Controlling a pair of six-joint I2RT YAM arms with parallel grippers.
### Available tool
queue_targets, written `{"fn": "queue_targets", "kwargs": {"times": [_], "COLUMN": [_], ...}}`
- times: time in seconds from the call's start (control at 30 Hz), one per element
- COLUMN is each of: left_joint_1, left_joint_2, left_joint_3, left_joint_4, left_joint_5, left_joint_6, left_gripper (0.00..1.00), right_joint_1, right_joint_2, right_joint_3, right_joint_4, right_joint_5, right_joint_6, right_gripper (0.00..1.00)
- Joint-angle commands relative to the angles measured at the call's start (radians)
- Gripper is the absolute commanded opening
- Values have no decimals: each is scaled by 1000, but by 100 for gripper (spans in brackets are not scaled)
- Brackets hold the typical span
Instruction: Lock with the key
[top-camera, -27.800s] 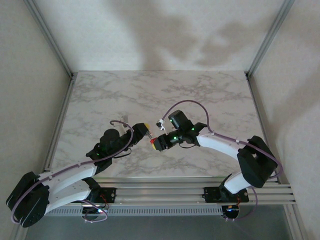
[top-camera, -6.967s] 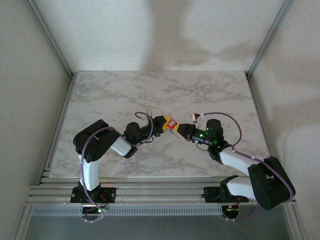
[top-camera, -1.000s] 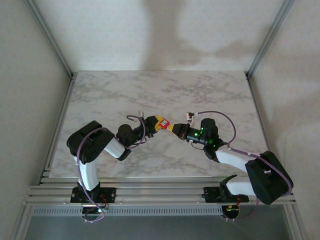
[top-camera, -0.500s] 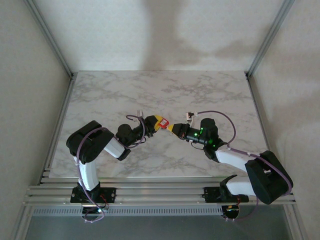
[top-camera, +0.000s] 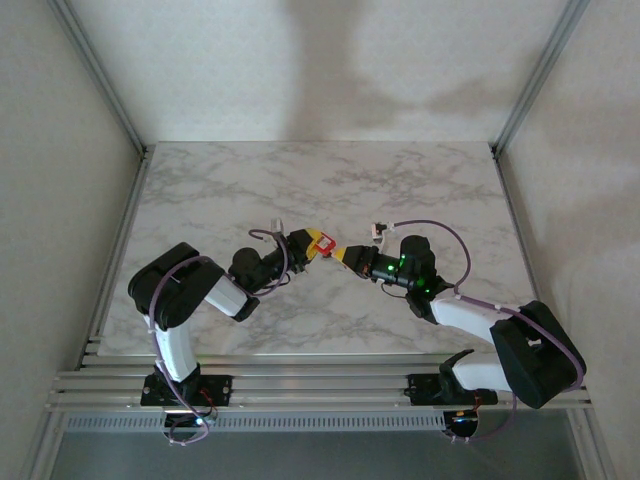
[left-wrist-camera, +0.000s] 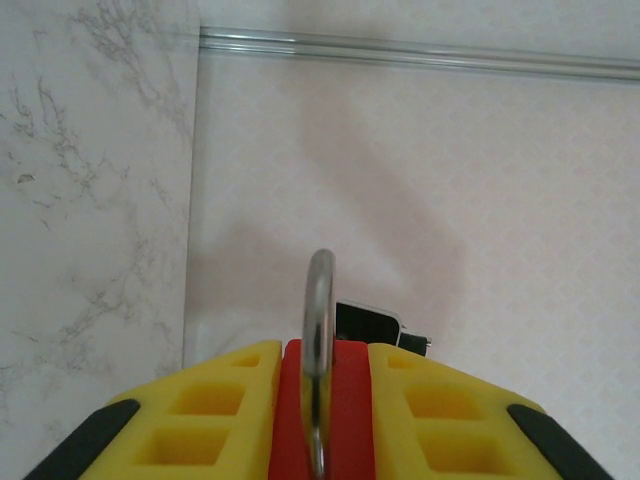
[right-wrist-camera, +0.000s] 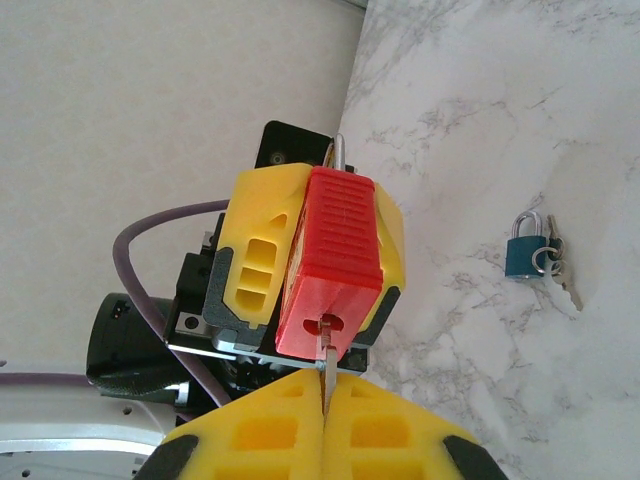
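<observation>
**mk_tinker:** Where's the lock at right now? The overhead cam just shows it small between the two grippers.

**servo_sue:** The red padlock (top-camera: 324, 243) is up in the air over the middle of the table (top-camera: 420, 190), a bit toward the near edge. The left gripper (left-wrist-camera: 318, 400) has its jaws clamped on the body from both sides, and the shackle (left-wrist-camera: 319, 320) points back toward the wrist. The right gripper (right-wrist-camera: 325, 395) has its jaws pressed tight on the key (right-wrist-camera: 324, 362). In the right wrist view the blade meets the keyhole in the padlock's bottom face. I can't tell how deep it sits, or whether the shackle is pushed home.

**mk_tinker:** So what bites from here?

**servo_sue:** My guess is alignment. Only a thin bit of key is pinched, so if the blade is a hair off-axis when it pushes or turns, it could twist in the jaws or pop out. Both arms are holding things mid-air too, so a hard twist might spin the padlock body in the left grip instead of turning the cylinder. And if the shackle isn't seated, turning locks nothing. Also, a blue padlock (right-wrist-camera: 522, 252) with its own keys (right-wrist-camera: 558, 275) is lying on the table underneath, so a dropped key could land among those.
</observation>
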Motion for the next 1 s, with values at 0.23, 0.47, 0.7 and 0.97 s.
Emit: {"fn": "queue_targets", "kwargs": {"times": [0.23, 0.47, 0.7, 0.97], "left_joint_1": [154, 156, 156, 156], "left_joint_2": [-36, -50, -49, -50], "left_joint_3": [-21, -23, -24, -27], "left_joint_4": [-7, -28, -28, -23], "left_joint_5": [-374, -384, -385, -377], "left_joint_6": [13, 21, 22, 21], "left_gripper": [0, 0, 0, 0], "right_joint_1": [3, 6, 7, 7], "right_joint_2": [-14, -14, -17, -16], "right_joint_3": [-19, -16, -16, -16], "right_joint_4": [-19, -20, -22, -26], "right_joint_5": [-94, -96, -98, -88], "right_joint_6": [-55, -57, -59, -64], "right_gripper": [0, 0, 0, 0]}}
